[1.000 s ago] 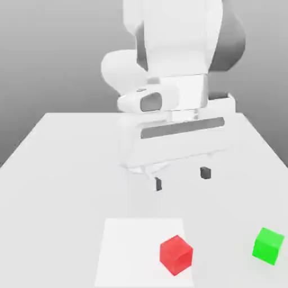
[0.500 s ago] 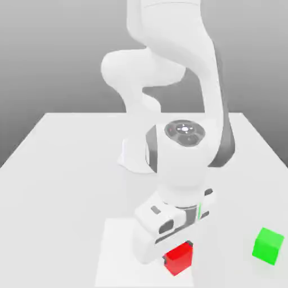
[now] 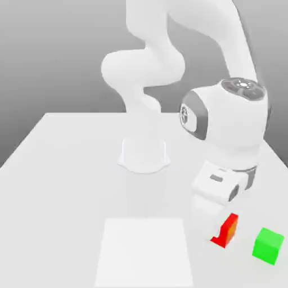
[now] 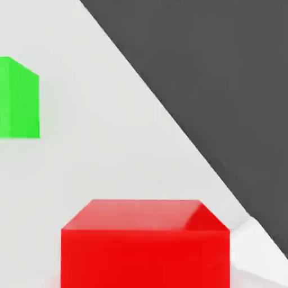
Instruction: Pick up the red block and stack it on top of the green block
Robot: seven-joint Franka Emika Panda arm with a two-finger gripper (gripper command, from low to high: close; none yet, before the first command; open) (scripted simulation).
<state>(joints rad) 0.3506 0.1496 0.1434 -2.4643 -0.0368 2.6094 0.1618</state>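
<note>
One red block [image 3: 229,229], probably light and rigid, grasped between the gripper [image 3: 225,230] fingers; opposite flat faces, squarely pinched, judged the best hold.

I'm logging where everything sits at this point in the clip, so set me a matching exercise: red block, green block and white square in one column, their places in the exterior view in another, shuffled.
1. Red block
2. Green block
3. White square

A. Flat on the table, in front of the arm's base
B. At the gripper, partly hidden by it
C. On the table, toward the exterior view's right edge

Pairs: 1-B, 2-C, 3-A
</note>
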